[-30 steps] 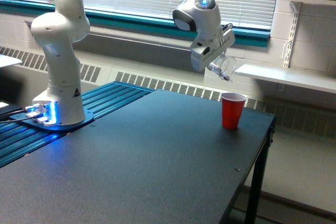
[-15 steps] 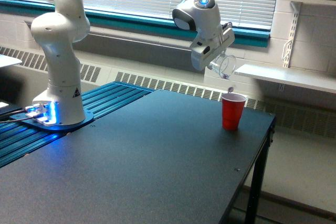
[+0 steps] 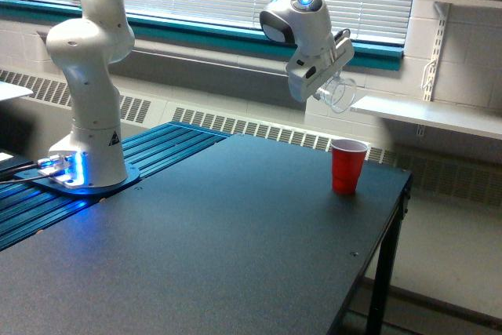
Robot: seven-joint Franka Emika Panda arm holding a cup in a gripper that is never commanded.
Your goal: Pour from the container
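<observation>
Container [image 3: 339,93] now higher above red cup [image 3: 347,165]

The container [image 3: 339,93] is a small cup of clear, see-through plastic, so faint against the pale wall behind it that mostly its rim and curved outline show. It is held at the tip of the pincer [image 3: 331,84], jutting out from it toward the exterior view's right and slightly downward. It is tilted well over on its side rather than upright, with its round mouth turned toward the exterior view's right. It hangs in the air, well clear of the dark surface [image 3: 235,233] below the pincer. Whether anything is inside it cannot be told. A thin loop-like edge shows along its outline, but its details are too faint to make out.
</observation>
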